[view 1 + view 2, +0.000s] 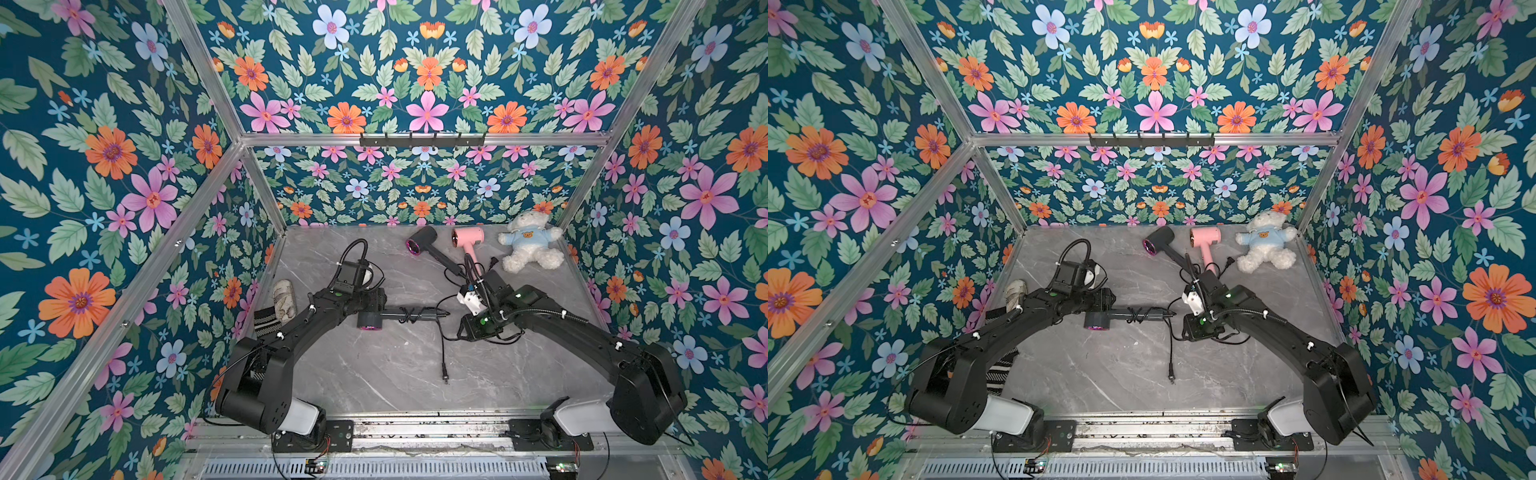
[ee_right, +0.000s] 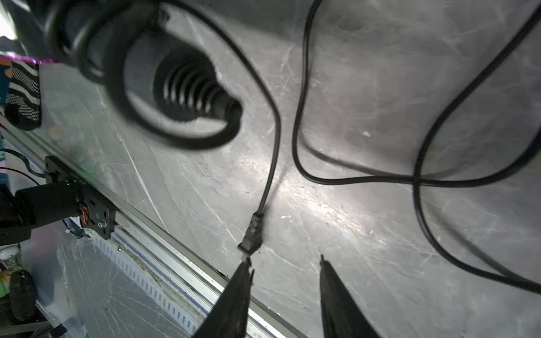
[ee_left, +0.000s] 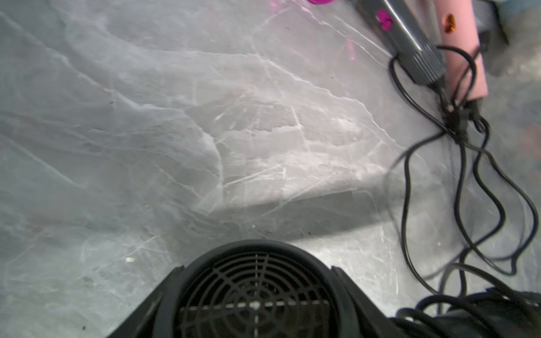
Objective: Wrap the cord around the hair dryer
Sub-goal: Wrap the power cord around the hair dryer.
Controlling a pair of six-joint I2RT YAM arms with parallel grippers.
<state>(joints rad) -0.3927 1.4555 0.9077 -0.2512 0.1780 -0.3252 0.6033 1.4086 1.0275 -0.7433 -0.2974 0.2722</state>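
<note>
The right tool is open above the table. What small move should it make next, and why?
Probably lower the right tool onto the plug and close. Only a few turns of cord sit on the hair dryer handle; the rest trails loose, the plug just beyond the open jaws.

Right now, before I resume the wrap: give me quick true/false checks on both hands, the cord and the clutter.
1. The left hand is shut on the grey hair dryer. True.
2. The cord is fully wrapped. False: only a few turns sit on the handle, and the rest trails to the plug, which lies loose on the table.
3. The right hand is open and empty. True.
4. The teddy bear lies at the front left. False: it sits in the far right corner, beside the pink dryer.
</note>
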